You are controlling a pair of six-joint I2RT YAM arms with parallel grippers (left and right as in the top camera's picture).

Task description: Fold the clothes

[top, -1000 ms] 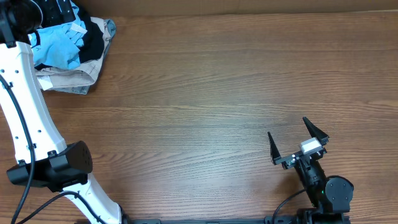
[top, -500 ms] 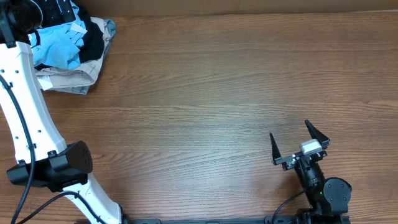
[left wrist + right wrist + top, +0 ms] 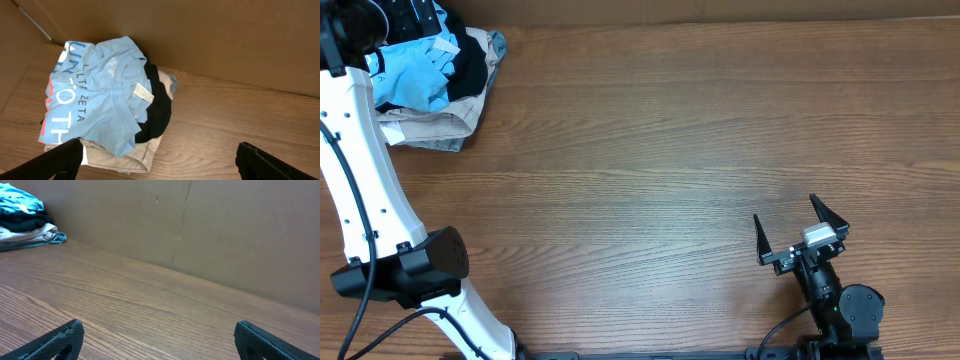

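Sky-blue T-shirt, white lettering, red mark

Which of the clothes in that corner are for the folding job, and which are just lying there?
For the job:
blue T-shirt, on top

Just lying about:
black garment, partly under it
beige garment, under the black one

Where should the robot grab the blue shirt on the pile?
Probably the blue T-shirt by its rumpled collar fold near the white tag, coming straight down from above with the open left tool. It lies on top of the black garment, so a high pinch takes only blue cloth.
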